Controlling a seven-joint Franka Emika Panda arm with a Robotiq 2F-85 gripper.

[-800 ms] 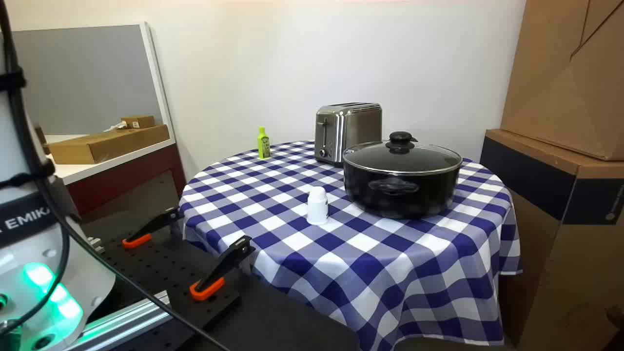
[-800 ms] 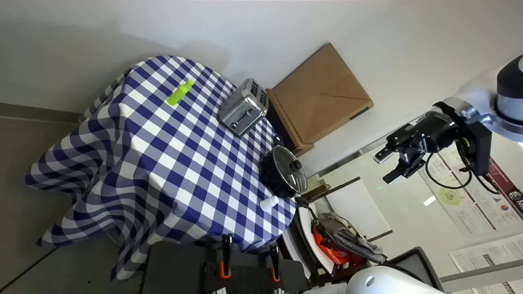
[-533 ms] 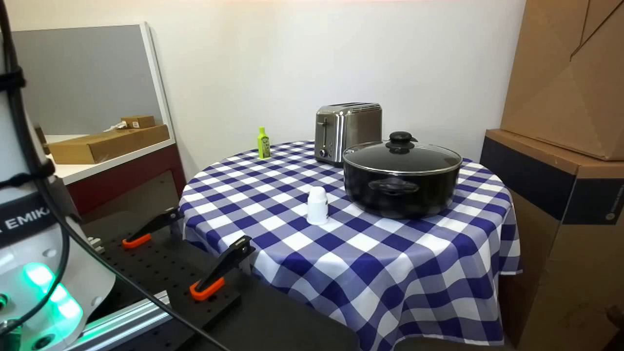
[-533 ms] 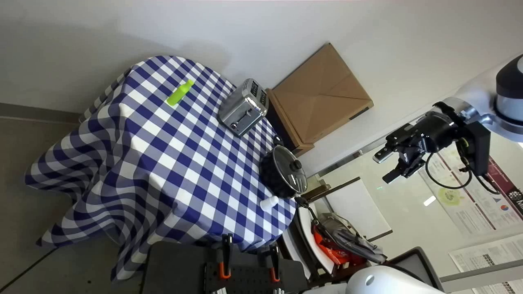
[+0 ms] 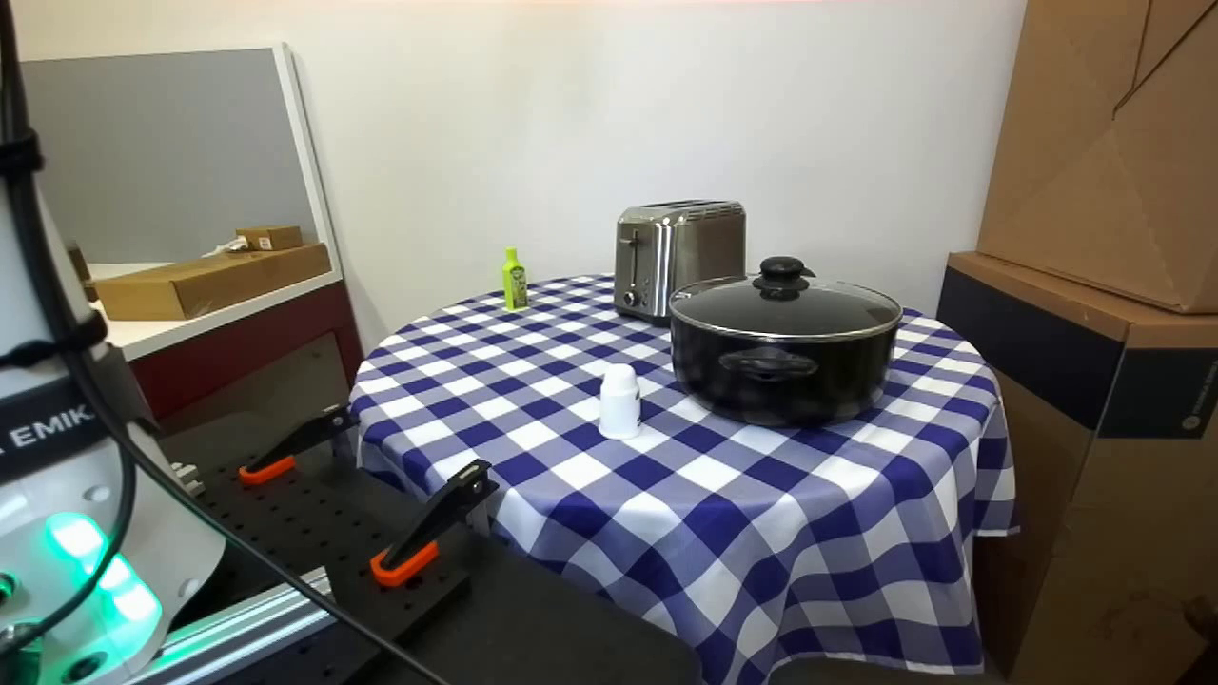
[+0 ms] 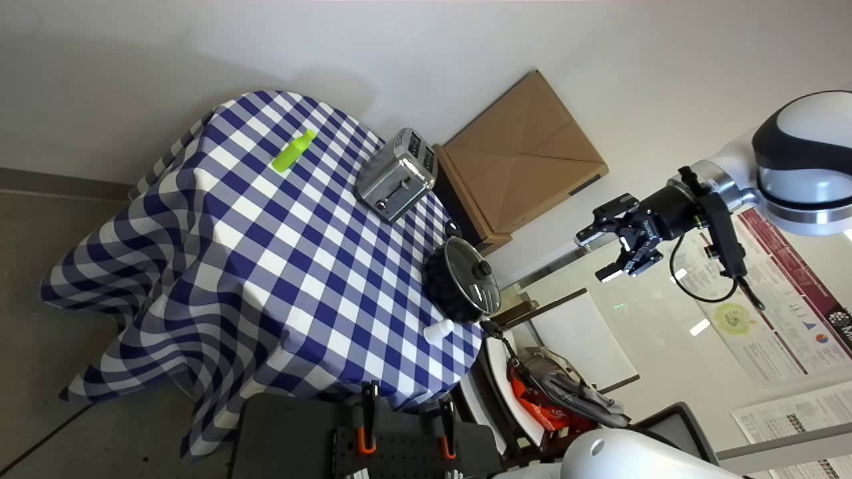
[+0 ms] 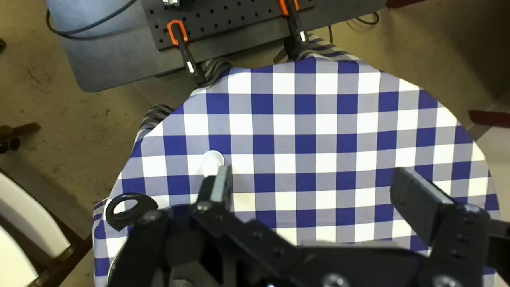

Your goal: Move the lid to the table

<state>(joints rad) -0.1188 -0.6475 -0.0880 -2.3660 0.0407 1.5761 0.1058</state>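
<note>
The round dark glass lid [image 5: 842,309] with its black knob sits flat on the wide black pot [image 5: 785,385]. In an exterior view the lid [image 6: 466,266] also rests on the pot [image 6: 442,286]. The pot stands on the table [image 5: 542,442] with its blue-and-white checked cloth, seen from above in the wrist view [image 7: 314,143]. My gripper [image 6: 597,255] is open and empty, high in the air and apart from the lid. Its fingers are wide apart in the wrist view [image 7: 312,175], over the cloth. There, one pot handle [image 7: 149,204] shows at lower left; the gripper hides most of the lid.
A small white shaker [image 5: 620,404] stands in front of the pot. A steel toaster [image 5: 680,262] stands behind it, and a green bottle [image 5: 515,283] at the far side. Cardboard boxes [image 5: 1094,533] rise beside the table. Clamps [image 7: 187,52] hold the black board beside the cloth.
In an exterior view my arm and open gripper have moved left and slightly up, toward the table side. The lid, pot and other objects have not moved.
</note>
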